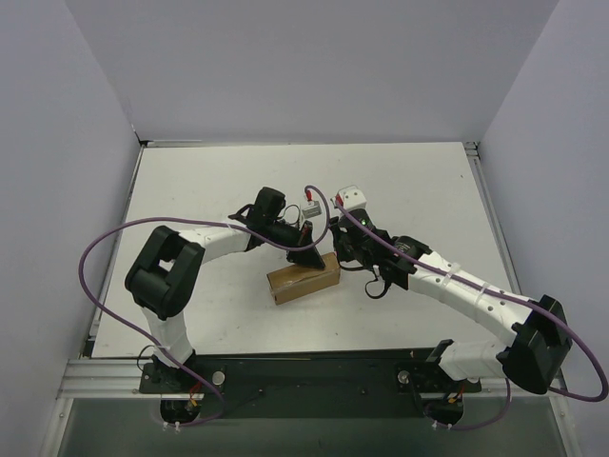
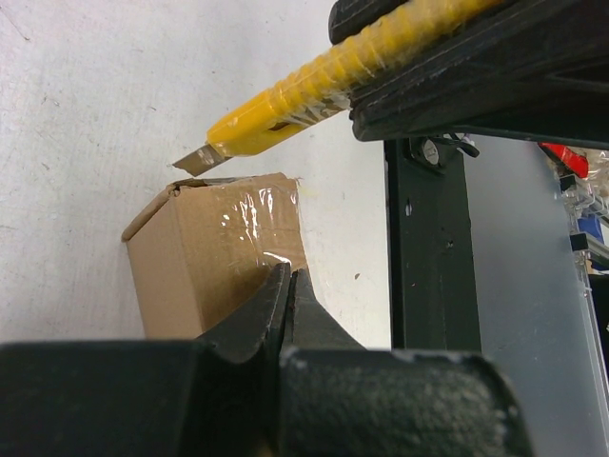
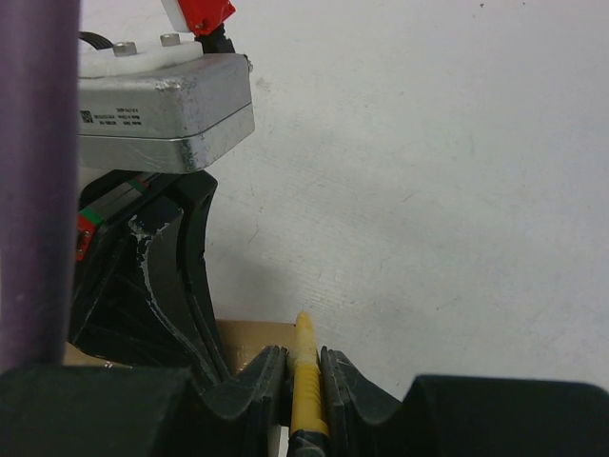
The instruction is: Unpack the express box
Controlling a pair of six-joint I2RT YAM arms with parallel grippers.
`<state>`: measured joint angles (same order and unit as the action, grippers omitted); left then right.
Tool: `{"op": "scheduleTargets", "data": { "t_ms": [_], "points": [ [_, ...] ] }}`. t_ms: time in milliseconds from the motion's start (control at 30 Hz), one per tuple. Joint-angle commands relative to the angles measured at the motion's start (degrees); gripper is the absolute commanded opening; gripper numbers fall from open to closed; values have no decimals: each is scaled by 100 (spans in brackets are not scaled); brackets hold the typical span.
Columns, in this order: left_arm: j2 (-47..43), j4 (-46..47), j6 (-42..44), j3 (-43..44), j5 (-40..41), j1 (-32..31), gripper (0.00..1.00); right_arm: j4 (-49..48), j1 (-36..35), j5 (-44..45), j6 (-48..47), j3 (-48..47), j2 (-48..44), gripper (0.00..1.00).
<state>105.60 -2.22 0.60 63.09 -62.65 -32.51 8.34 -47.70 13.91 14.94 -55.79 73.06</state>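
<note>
The express box [image 1: 304,279], a small brown cardboard mailer with clear tape across its top, lies mid-table with its lid closed. My left gripper [image 1: 310,255] is shut with nothing in it, its tips [image 2: 288,282] down on the taped top of the express box [image 2: 209,252]. My right gripper [image 1: 340,249] is shut on a yellow utility knife [image 3: 305,376]. The knife [image 2: 285,107] points its short blade at the box's far top edge, just above the cardboard. In the right wrist view a strip of the box [image 3: 255,337] shows beyond the knife, beside the left gripper's fingers [image 3: 162,286].
White walls enclose the white table [image 1: 209,190] on three sides. A black mounting rail [image 2: 433,238] runs along the near edge in front of the box. Purple cables [image 1: 105,243] loop off both arms. The left wrist's silver camera block [image 3: 162,100] sits close to the right gripper.
</note>
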Motion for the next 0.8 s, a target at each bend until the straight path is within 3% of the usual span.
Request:
{"op": "scheduleTargets", "data": {
  "t_ms": [0,767],
  "points": [
    [268,-156,203,-104,570,17,0,-34,-29,-46,-44,24,86,0],
    [426,-112,116,10,570,43,0,10,77,-117,-123,103,42,0]
  ]
}}
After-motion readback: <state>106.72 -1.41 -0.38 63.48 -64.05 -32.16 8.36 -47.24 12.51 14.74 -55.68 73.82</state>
